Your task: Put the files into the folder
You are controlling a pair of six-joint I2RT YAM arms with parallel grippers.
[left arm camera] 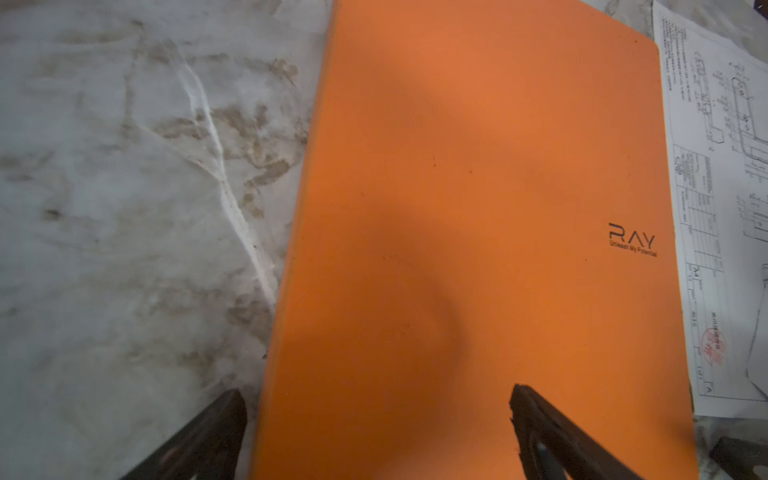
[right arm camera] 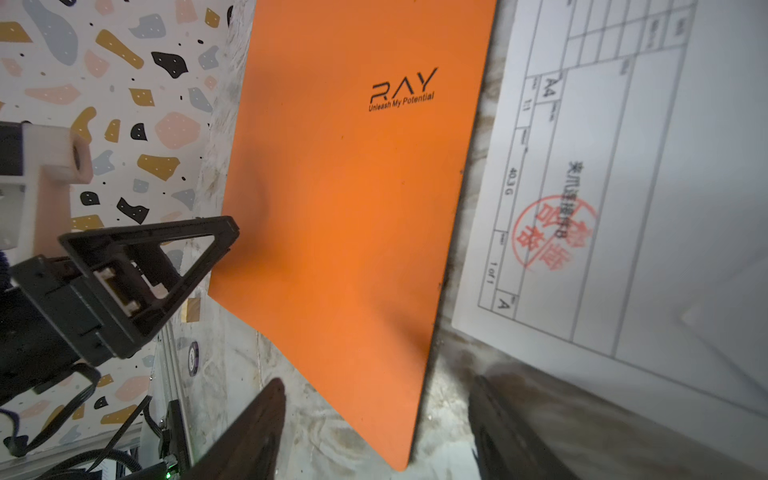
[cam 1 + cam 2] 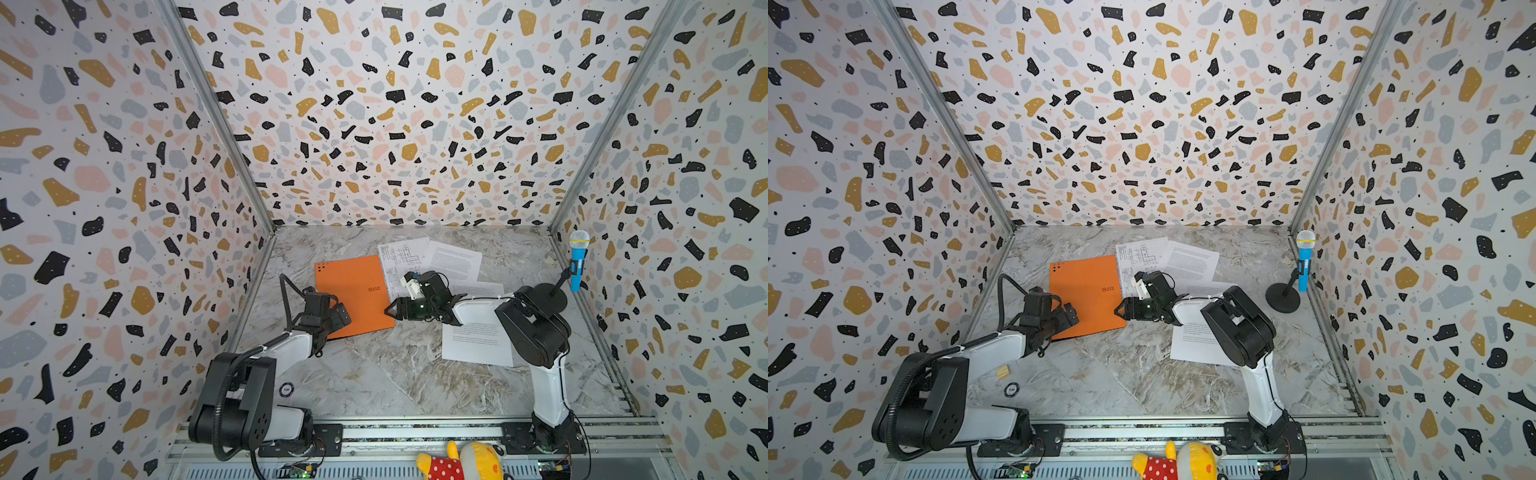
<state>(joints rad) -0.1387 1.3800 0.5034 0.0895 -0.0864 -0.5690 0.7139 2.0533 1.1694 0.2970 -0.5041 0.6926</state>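
Note:
The orange folder lies closed and flat on the marble table, logo side up. The files are three white sheets to its right: a drawing sheet, a text sheet to the right of it, and a nearer text sheet partly under my right arm. My left gripper is open and straddles the folder's left edge near its front corner. My right gripper is open, with the folder's front right corner lying between its fingers.
A blue toy microphone on a black stand is at the right wall. A plush toy lies on the front rail. A small round token sits near the left arm's base. Patterned walls enclose three sides.

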